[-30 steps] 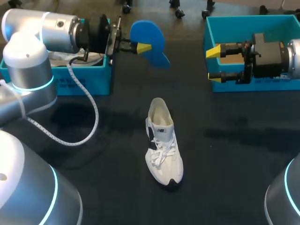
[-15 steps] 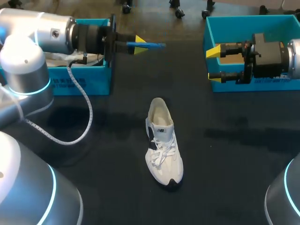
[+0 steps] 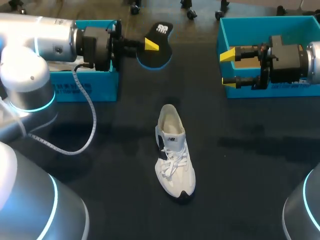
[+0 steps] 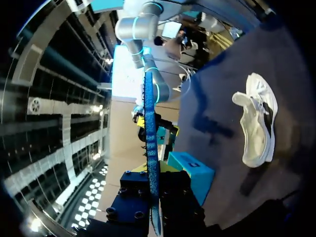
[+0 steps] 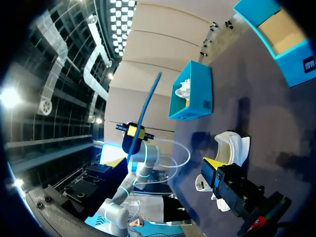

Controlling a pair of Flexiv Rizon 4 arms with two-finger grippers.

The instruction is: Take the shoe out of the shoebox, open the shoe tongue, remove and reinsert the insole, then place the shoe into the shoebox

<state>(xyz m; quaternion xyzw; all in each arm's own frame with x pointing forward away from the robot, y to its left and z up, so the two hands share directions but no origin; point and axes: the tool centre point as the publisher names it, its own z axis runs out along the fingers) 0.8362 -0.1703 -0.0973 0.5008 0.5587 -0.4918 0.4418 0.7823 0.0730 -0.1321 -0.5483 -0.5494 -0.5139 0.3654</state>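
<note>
Head view: left claw (image 3: 149,45) pinches the flat blue-and-black foam insole (image 3: 156,54) aloft; right claw (image 3: 227,68) is spread, empty. White lace-up sneaker (image 3: 173,152) lies on the dark table (image 3: 250,175), well apart from both claws. Judging so, reinsertion and boxing remain.

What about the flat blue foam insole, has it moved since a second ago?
Yes: the insole flipped over in the left gripper, staying beside the left blue box.

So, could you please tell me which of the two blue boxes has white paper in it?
The left blue box is the one: crumpled white paper shows inside it. The right blue box shows only a bare brown floor.
</note>
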